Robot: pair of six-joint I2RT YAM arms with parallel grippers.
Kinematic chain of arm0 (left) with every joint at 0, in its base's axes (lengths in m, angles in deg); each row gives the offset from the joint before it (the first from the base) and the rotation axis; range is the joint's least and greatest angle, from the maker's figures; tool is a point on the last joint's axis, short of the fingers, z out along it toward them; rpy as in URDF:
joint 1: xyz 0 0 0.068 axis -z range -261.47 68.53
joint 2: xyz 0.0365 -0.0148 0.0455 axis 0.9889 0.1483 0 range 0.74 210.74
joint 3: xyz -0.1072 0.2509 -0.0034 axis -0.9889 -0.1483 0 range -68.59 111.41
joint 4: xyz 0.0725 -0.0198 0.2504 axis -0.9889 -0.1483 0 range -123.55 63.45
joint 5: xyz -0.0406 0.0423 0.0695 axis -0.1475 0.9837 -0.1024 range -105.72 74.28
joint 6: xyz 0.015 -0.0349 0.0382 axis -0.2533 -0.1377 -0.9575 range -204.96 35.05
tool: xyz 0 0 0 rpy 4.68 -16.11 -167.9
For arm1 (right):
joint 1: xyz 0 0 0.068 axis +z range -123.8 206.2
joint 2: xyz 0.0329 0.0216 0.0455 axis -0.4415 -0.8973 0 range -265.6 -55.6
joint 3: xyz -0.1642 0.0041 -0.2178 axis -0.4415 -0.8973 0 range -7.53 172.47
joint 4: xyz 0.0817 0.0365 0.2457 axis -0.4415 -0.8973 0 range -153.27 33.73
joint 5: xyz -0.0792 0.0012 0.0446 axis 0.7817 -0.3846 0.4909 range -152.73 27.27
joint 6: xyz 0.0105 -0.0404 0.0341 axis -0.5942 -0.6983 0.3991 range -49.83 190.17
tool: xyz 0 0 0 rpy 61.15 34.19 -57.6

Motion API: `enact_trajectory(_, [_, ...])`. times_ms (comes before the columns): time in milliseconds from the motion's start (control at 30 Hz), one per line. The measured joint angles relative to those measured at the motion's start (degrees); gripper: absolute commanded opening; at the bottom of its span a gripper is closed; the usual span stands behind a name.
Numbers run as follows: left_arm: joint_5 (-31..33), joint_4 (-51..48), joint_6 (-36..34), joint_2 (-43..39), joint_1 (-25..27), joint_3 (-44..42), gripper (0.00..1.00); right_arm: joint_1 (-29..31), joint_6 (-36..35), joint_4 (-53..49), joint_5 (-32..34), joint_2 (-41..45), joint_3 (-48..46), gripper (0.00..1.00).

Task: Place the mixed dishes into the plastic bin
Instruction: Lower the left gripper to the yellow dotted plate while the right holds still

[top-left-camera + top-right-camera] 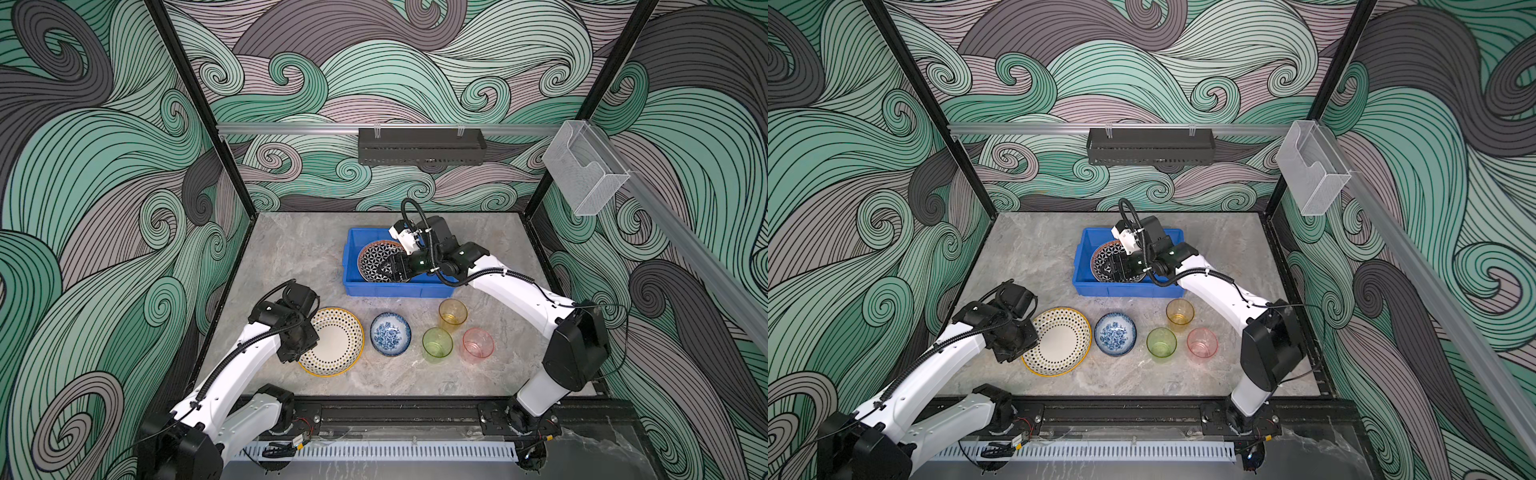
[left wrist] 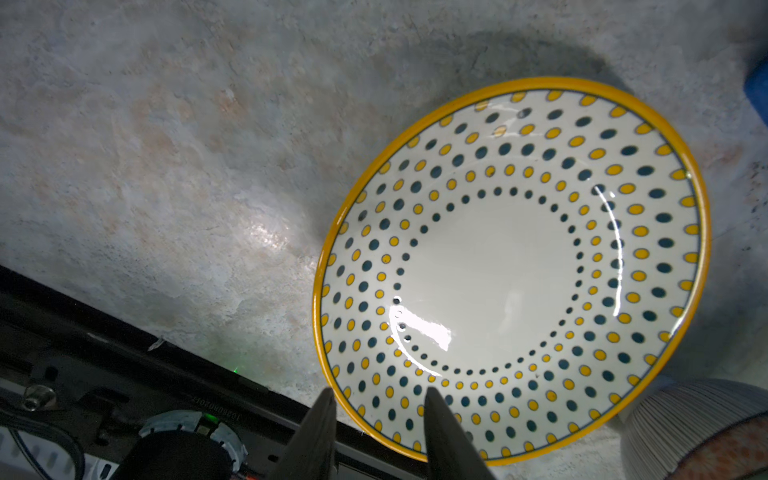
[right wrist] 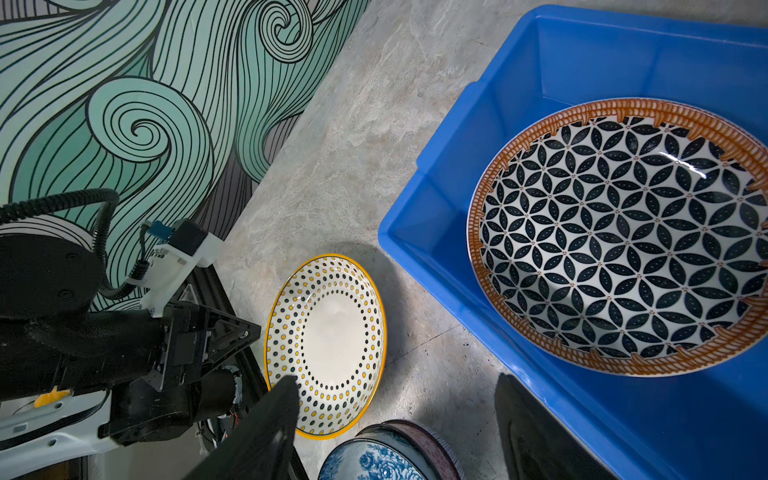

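The dotted plate (image 1: pixel 334 345) sits flat on the tabletop (image 1: pixel 291 257), face up, at the near left, just beside the floral bowl (image 1: pixel 390 333). I judge it to be glazed ceramic: stiff, fairly heavy, slick and easy to chip. Being round, it has no long axis, so the yellow rim is the only hold. My left jaws stand apart above that rim, not clamped. My right jaws, spread wide and empty, hang over the blue bin (image 1: pixel 351 270), where the geometric plate (image 1: pixel 372 257) already lies.

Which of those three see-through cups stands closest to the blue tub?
The orange cup, just in front of the near wall of the blue tub. The green cup and pink cup stand a row farther from it.
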State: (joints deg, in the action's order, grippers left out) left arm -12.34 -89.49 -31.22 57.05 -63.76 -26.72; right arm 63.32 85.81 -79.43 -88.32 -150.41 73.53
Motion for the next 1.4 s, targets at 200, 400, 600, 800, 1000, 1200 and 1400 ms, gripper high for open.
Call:
enact_trajectory(200, [-0.11, 0.13, 4.28, -5.75, -0.07, -5.09, 0.39, 0.00, 0.24, 2.58, -0.42, 0.94, -1.22, 0.76])
enact_trajectory(400, [-0.11, 0.11, 7.52, -11.34, -0.07, -8.85, 0.39, -0.07, 1.03, 4.17, -0.68, 1.20, -2.36, 0.76])
enact_trajectory(600, [-0.33, 1.97, 8.44, -11.13, -0.07, -9.99, 0.39, -0.26, 1.36, 4.57, -1.44, 1.22, -2.82, 0.76])
enact_trajectory(800, [-1.90, 4.98, 8.55, -8.55, -0.07, -12.52, 0.39, -0.63, 1.36, 5.01, -1.51, 1.55, -3.02, 0.76])
enact_trajectory(1000, [-3.34, 8.22, 8.63, -6.51, -0.07, -13.68, 0.38, -0.76, 1.53, 5.22, -1.55, 1.66, -3.04, 0.75])
enact_trajectory(1200, [-5.14, 11.65, 8.72, -4.98, -0.07, -16.55, 0.37, -0.76, 1.62, 5.38, -1.86, 1.66, -3.04, 0.75])
enact_trajectory(1400, [-5.33, 13.31, 8.70, -4.81, -0.07, -17.40, 0.32, -0.76, 2.12, 5.40, -1.88, 1.66, -3.04, 0.74])
